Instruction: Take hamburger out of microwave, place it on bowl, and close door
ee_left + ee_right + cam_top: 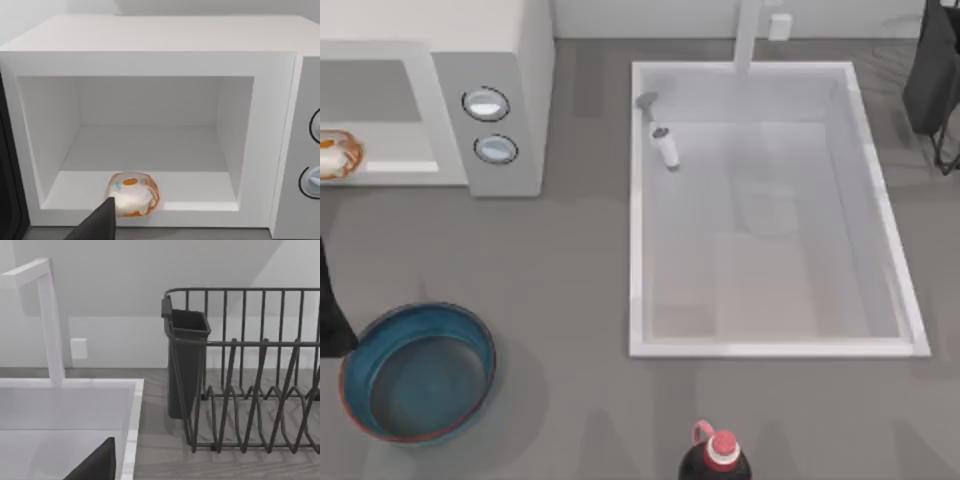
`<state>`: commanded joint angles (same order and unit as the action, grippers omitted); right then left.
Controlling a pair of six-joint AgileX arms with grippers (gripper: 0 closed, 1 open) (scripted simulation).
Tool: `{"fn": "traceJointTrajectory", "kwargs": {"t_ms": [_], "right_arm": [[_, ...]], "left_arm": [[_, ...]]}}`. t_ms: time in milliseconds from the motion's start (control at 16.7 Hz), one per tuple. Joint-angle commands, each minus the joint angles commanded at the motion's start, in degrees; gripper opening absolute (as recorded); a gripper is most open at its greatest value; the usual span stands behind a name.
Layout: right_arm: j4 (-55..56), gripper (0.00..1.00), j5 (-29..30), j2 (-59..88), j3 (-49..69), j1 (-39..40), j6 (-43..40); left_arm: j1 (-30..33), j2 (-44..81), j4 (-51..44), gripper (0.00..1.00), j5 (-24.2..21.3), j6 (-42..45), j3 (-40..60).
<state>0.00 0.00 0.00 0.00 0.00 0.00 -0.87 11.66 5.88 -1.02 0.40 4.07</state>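
Burger not yet taken, my left gripper facing the open microwave.

The burger [133, 194] sits at the front lip of the microwave [150, 55] cavity, close to the opening so a straight reach should get it; my left gripper [97, 225] hangs just before it, one dark finger showing at the burger's near side, and I cannot tell how wide it stands or that it holds anything; the bowl [417, 372] waits on the table at the left, below the microwave, a short carry away; the door looks swung wide at the cavity's side; my right arm idles by the dish rack [250, 370], beside the sink [770, 210].
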Motion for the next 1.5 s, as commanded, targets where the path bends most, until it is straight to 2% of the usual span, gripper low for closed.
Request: {"fn": "traceJointTrajectory", "kwargs": {"t_ms": [300,1140,1500], "right_arm": [[0.00,1.00,0.00,0.00,0.00,0.00,0.00],[0.00,1.00,0.00,0.00,0.00,0.00,0.00],[0.00,1.00,0.00,0.00,0.00,0.00,0.00]], "left_arm": [[-1.65,22.16,11.18,1.00,-1.93,0.76,7.74],[-7.54,101.45,51.17,1.00,-8.85,3.48,35.41],[-9.20,123.75,62.42,1.00,-10.80,4.25,43.20]]}}
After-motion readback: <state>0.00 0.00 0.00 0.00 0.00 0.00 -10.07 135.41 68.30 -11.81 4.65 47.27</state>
